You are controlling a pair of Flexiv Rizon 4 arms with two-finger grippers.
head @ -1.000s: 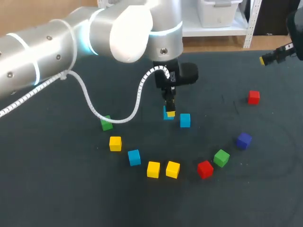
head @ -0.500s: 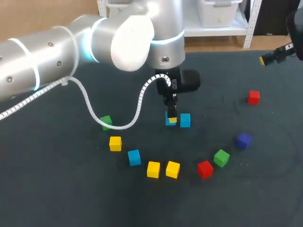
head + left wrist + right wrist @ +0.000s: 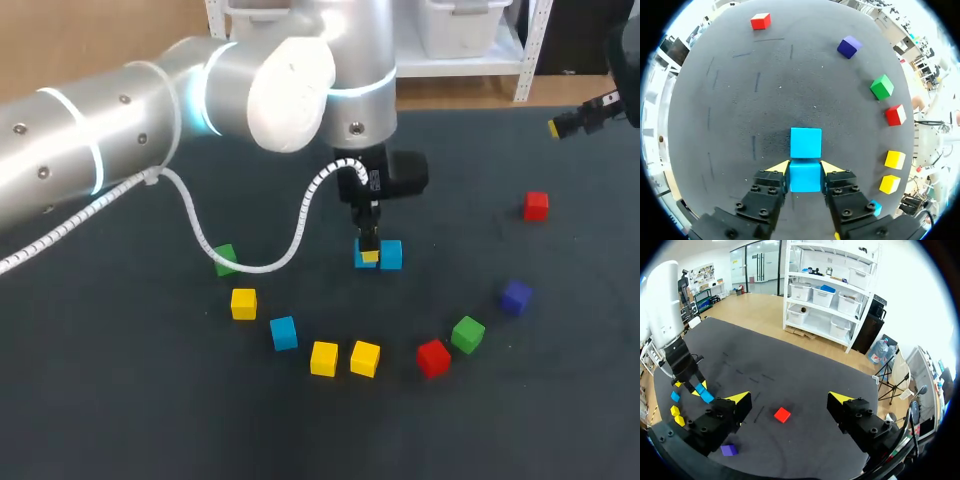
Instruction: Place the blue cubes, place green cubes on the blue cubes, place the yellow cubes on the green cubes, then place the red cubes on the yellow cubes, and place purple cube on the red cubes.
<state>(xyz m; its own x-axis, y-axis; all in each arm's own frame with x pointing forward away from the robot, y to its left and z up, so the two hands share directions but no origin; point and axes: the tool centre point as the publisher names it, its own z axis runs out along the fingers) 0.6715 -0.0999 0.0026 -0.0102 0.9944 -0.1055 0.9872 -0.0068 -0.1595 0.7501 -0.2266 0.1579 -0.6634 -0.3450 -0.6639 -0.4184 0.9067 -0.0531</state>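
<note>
My left pincer (image 3: 805, 168) is clenched on a blue cube (image 3: 805, 179), one yellow tip pressed to each side, low over the dark tabletop (image 3: 740, 100); a second blue cube (image 3: 806, 142) sits just ahead of the fingers, touching the held one or very nearly so; farther ahead and off to one side lie a purple cube (image 3: 849, 46), a green cube (image 3: 882, 86), a red cube (image 3: 895, 114) and two yellow cubes (image 3: 894, 159); well ahead is another red cube (image 3: 760, 21); in the head view a third blue cube (image 3: 283, 332), a lone yellow cube (image 3: 243, 303) and a second green cube (image 3: 224, 259) rest to the left of the left pincer, apart from it; my right pincer (image 3: 787, 401) hangs released, fingers wide apart, above the tabletop, grasping nothing.
</note>
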